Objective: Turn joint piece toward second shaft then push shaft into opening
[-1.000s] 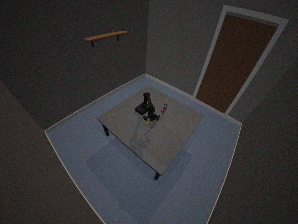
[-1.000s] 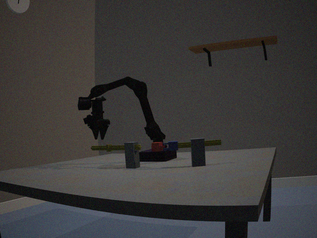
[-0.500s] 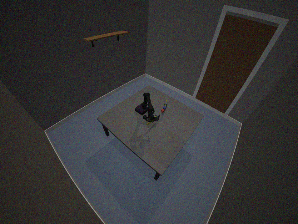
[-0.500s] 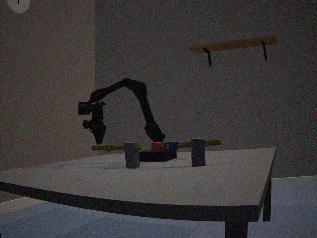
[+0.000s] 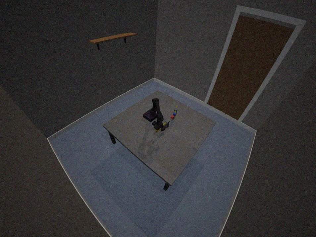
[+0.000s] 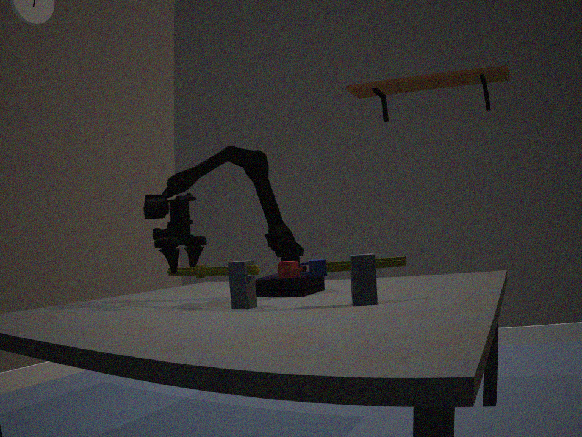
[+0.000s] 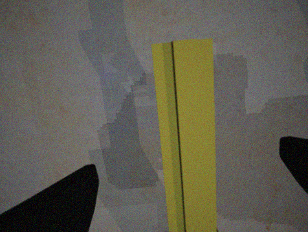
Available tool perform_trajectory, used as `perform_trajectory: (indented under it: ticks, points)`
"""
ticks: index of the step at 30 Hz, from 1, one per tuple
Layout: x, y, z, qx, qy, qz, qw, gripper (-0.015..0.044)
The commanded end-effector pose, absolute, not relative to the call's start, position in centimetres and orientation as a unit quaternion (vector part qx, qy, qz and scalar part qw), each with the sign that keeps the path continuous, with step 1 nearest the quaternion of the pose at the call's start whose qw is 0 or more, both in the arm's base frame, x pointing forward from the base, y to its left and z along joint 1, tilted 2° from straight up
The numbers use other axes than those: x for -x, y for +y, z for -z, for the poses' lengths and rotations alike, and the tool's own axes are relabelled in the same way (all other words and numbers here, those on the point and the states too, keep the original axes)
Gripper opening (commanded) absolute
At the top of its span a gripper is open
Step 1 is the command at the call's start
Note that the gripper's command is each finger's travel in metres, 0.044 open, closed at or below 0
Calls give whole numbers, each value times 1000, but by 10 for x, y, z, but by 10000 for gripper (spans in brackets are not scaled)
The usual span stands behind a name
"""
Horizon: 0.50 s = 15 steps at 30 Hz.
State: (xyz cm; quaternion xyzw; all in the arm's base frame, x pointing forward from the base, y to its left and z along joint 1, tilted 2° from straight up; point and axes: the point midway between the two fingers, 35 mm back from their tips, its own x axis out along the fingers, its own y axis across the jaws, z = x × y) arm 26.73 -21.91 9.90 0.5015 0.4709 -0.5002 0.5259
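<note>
The second shaft (image 6: 216, 270) (image 7: 197, 113) is yellow and ribbed, with a collar (image 6: 201, 271), and passes through its grey block (image 6: 240, 284). Its near tip stands a short gap from the red joint piece (image 5: 172, 117) (image 6: 288, 269). A blue hinge part (image 6: 317, 267) joins this to the first shaft (image 6: 393, 262), fixed in the other grey block (image 6: 363, 279). The joint's exact aim cannot be told. My gripper (image 6: 183, 268) (image 7: 187, 160) is open and empty, pointing down at the second shaft's outer end, one finger on each side in the wrist view. Any finger contact is unclear.
The arm's dark base (image 5: 150, 115) (image 6: 301, 285) stands on the table (image 5: 178, 153) (image 6: 301, 338) behind the joint. The two blocks are upright obstacles. A wall shelf (image 5: 112, 38) (image 6: 432, 80) is far behind. Arm shadows fall on the table.
</note>
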Motion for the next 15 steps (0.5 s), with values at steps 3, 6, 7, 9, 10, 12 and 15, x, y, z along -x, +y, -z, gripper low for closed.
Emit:
perform_trajectory:
  ticks: [3, 6, 7, 9, 10, 12, 15]
  points:
    - [-267, -219, -96, -515, 459, 511, 513, 440]
    - [-267, -219, -94, -515, 460, 511, 513, 440]
    - [-267, -219, -92, -515, 460, 511, 513, 440]
    - [-268, -219, -89, -515, 460, 511, 513, 440]
    - [-268, -219, -87, -515, 460, 511, 513, 440]
    - [-268, -219, -84, -515, 460, 511, 513, 440]
    - [-268, -219, -79, -515, 460, 511, 513, 440]
